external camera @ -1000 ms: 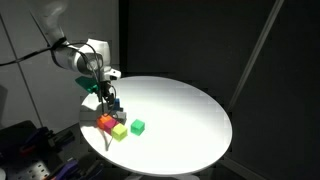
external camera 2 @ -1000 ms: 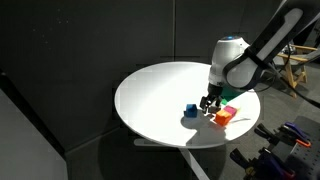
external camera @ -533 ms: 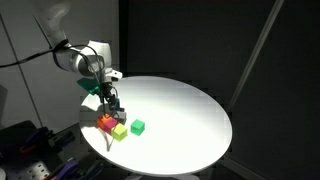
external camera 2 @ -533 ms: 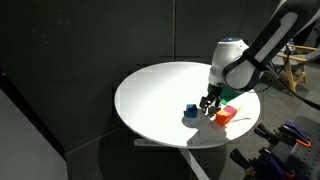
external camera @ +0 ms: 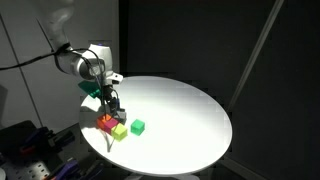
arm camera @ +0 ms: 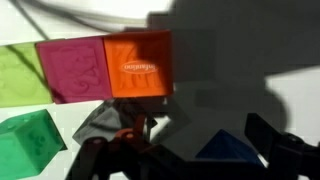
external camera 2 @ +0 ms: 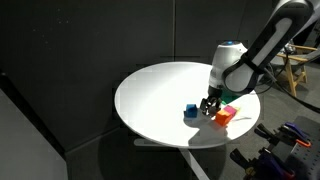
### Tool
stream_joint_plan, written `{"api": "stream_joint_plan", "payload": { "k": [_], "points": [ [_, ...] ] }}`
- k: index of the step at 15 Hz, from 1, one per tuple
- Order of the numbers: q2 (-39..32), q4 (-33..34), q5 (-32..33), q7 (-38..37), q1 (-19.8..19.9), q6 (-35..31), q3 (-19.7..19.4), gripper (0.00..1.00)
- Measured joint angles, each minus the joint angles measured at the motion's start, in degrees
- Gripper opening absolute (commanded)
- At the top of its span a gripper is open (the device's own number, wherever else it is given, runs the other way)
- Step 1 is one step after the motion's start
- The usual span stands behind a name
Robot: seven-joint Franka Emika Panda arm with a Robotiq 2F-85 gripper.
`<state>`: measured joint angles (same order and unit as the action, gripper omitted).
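Reading the wrist view from the left, a yellow-green block (arm camera: 15, 75), a magenta block (arm camera: 72, 68) and an orange block (arm camera: 138, 65) stand in a row, each touching the next. A green block (arm camera: 25, 145) sits apart from them at the lower left corner. Further right, at the lower edge, a blue block (arm camera: 230, 148) shows between the dark fingers (arm camera: 285, 150) of the hand (arm camera: 195, 155), which is spread wide and pinches nothing. No finger touches the blue block. In an exterior view the blue block (external camera 2: 190, 111) lies just left of the hand (external camera 2: 209, 103), which hangs low over the round white tabletop (external camera 2: 150, 95) near its edge. The orange block (external camera 2: 223, 116) lies close by on the right.
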<state>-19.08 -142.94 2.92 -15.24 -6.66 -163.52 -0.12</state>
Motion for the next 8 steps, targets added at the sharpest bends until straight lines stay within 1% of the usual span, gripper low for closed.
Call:
{"api": "stream_joint_plan", "payload": {
  "k": [8],
  "points": [
    [-1.7, 0.5, 0.0, 0.5, -0.2, -0.9, 0.0, 1.00]
  ]
}}
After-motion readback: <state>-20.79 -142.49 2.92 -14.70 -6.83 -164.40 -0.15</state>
